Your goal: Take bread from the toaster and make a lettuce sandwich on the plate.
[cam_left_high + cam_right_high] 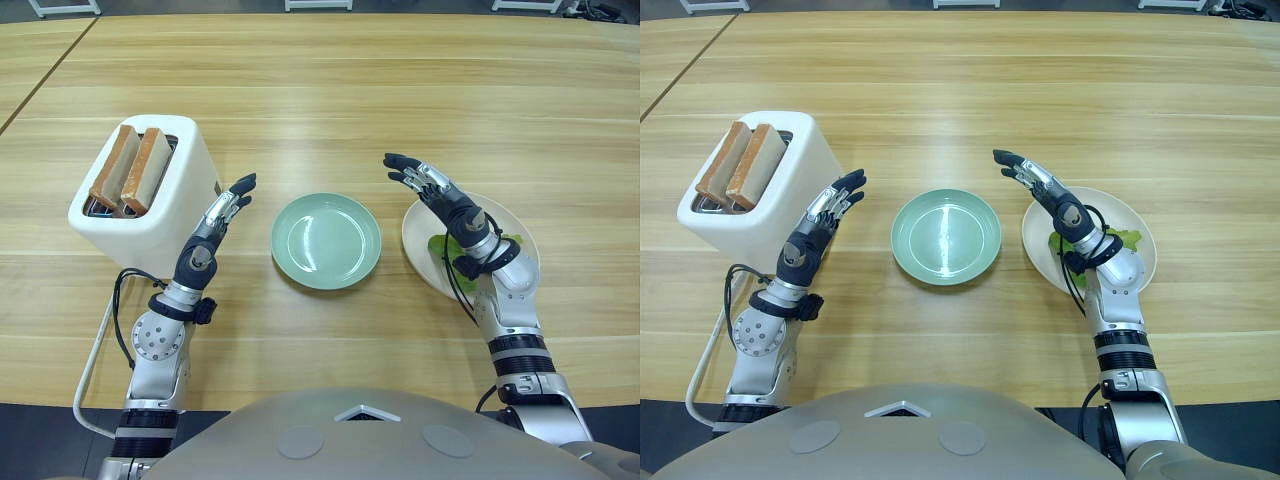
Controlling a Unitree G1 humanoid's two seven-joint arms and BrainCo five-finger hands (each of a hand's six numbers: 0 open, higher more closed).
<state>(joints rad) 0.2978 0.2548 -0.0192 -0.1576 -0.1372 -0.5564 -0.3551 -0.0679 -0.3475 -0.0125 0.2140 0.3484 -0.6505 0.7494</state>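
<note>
A white toaster [150, 205] stands at the left with two slices of bread [131, 170] sticking up from its slots. In the middle lies an empty pale green plate [326, 241]. A cream plate [422, 245] at the right holds green lettuce [441, 250], partly hidden under my right wrist. My left hand [222, 214] is open just right of the toaster, holding nothing. My right hand [428, 185] is open above the cream plate's left part, fingers pointing up and left, with nothing in it.
The wooden table [330, 90] stretches far behind the plates. A white cable [92, 360] runs from the toaster toward the near left edge, beside my left arm.
</note>
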